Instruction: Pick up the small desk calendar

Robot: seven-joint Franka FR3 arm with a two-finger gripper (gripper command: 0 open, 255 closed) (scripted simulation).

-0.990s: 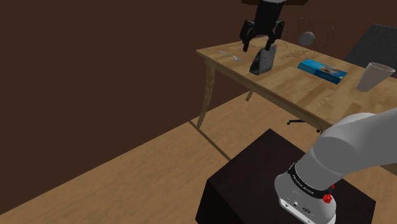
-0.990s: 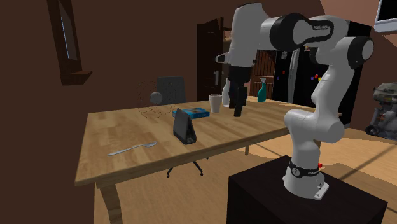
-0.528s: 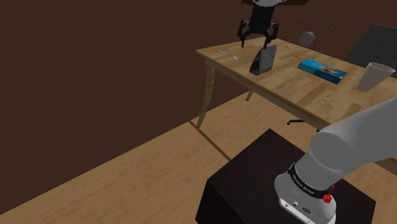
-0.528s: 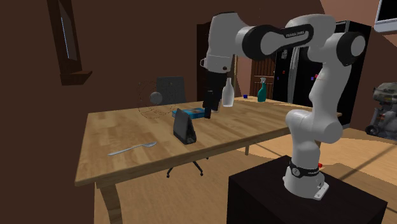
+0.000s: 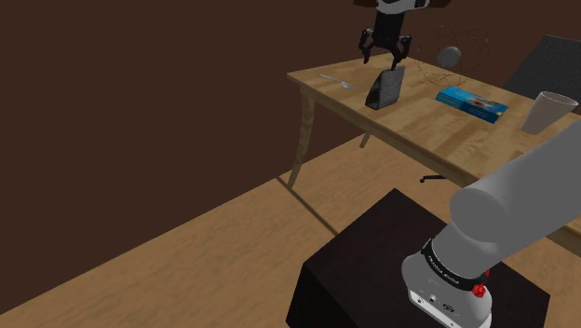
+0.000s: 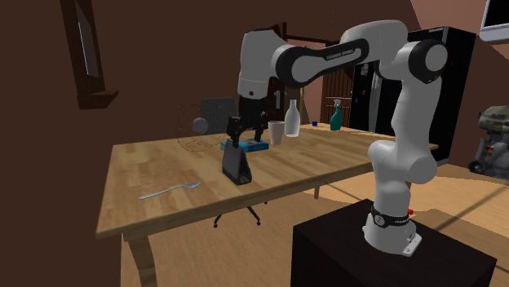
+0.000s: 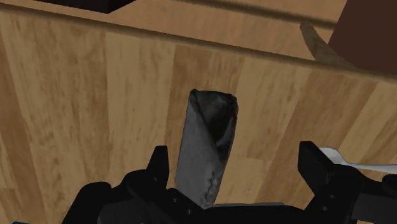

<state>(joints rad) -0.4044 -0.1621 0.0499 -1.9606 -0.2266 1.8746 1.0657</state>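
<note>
The small desk calendar (image 5: 384,88) is a dark grey tent-shaped stand, upright on the wooden table (image 5: 438,140) near its corner. It also appears in the second exterior view (image 6: 236,165) and in the wrist view (image 7: 207,143). My black gripper (image 5: 385,47) hangs just above it with the fingers pointing down (image 6: 246,134). In the wrist view the gripper (image 7: 238,168) is open. The calendar's top edge lies between the fingertips, closer to one finger (image 7: 159,167) than the other, and neither touches it.
A metal spoon (image 6: 170,191) lies near the table's corner, beside the calendar. A blue box (image 5: 471,102), a white cup (image 5: 547,112) and a grey ball (image 5: 450,56) sit farther along the table. A clear bottle (image 6: 292,120) and a green spray bottle (image 6: 335,114) stand behind.
The arm has swung across the table toward the second exterior view's left, from beside the cup to directly over the calendar. The fingers stayed open. The calendar has not moved.
</note>
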